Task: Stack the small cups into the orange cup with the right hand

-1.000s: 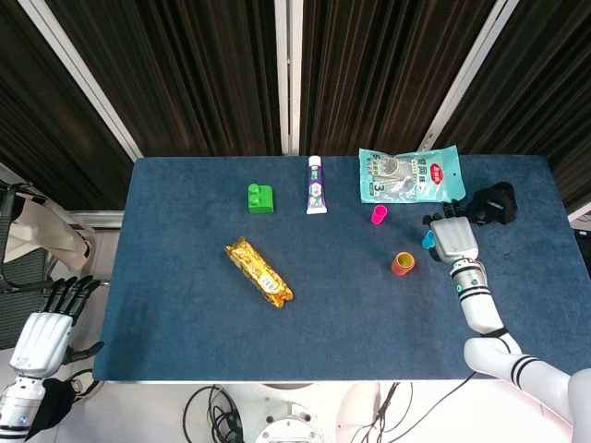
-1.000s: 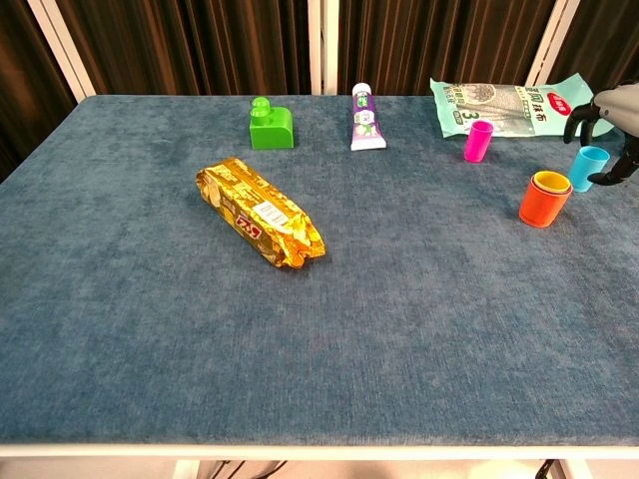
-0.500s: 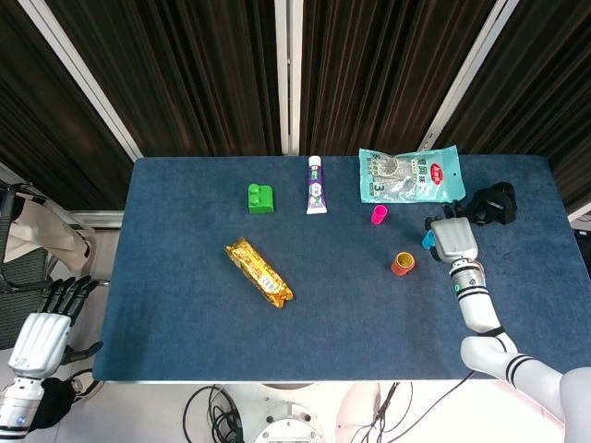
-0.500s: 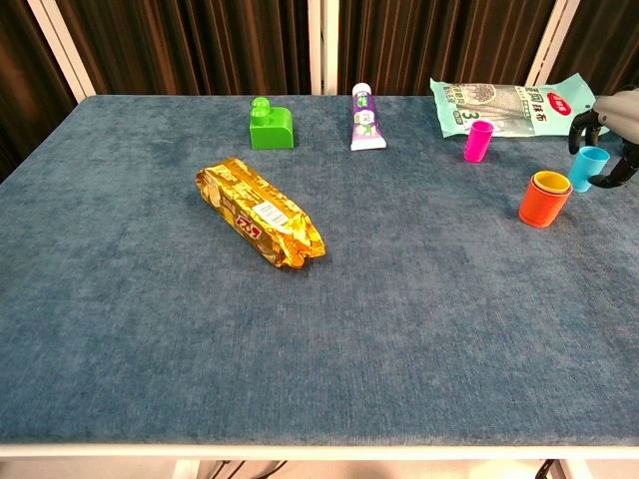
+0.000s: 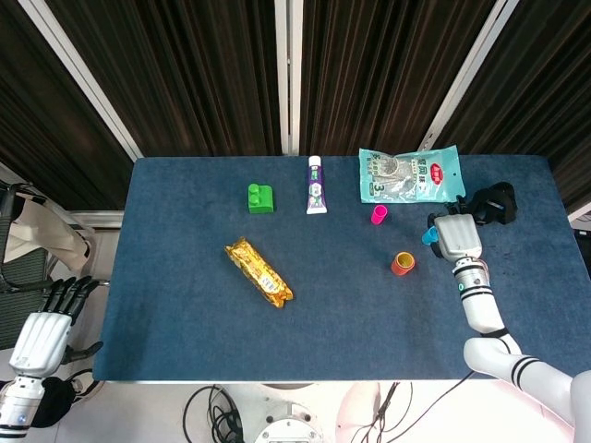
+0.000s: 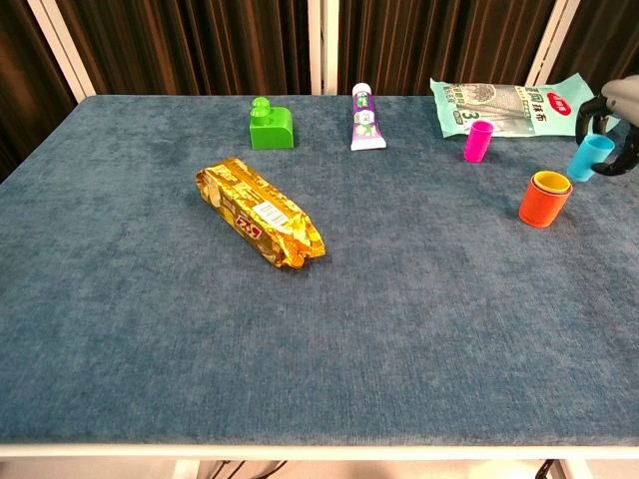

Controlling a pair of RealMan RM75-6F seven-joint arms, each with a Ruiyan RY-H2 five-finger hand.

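Observation:
The orange cup (image 5: 403,264) (image 6: 544,199) stands upright at the table's right side, with a yellow cup nested in its mouth. My right hand (image 5: 457,235) (image 6: 616,122) grips a small blue cup (image 5: 429,236) (image 6: 590,157), lifted and tilted just right of and beyond the orange cup. A small pink cup (image 5: 379,215) (image 6: 478,141) stands upright farther back, in front of the teal packet. My left hand (image 5: 44,330) hangs open off the table's left front corner, holding nothing.
A teal packet of cleaning cloths lies at the back right. A toothpaste tube (image 5: 316,185) (image 6: 365,117) and a green block (image 5: 261,197) (image 6: 270,123) sit at the back middle. A gold snack bar (image 5: 259,271) (image 6: 263,213) lies left of centre.
My right hand has closed on the blue cup and raised it off the table, tilting it; a second ago the cup stood on the cloth between the fingers.

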